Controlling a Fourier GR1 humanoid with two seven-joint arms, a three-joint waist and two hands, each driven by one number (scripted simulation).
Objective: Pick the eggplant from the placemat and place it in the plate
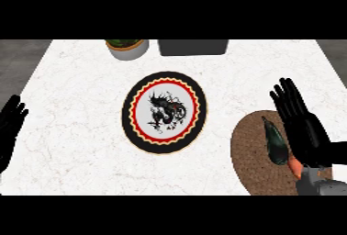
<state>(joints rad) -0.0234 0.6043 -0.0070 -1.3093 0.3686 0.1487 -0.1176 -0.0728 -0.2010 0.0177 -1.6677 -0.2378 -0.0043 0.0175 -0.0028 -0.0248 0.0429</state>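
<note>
While the eggplant (274, 142) lies lengthwise on the placemat (249, 158) at the near right, not yet taken, the right hand (310, 137) is seen just beside it on its right, fingers straight and spread, nothing held. Whether the palm touches it cannot be told. For a good grasp, the hand should be lowered along the eggplant's length. Fingers and thumb should be closed across its thick middle rather than its narrow far tip, so that it is not rolled off the mat. Once enclosed, it should be lifted straight up before being carried left. At the left edge the left hand (11, 123) is rested, fingers up and relaxed. Farther in, well apart from the mat, the plate (128, 111) is set at the middle of the counter (75, 151), nothing on it. At the far edge a potted plant (126, 47) and a dark box (193, 47) are placed.
</note>
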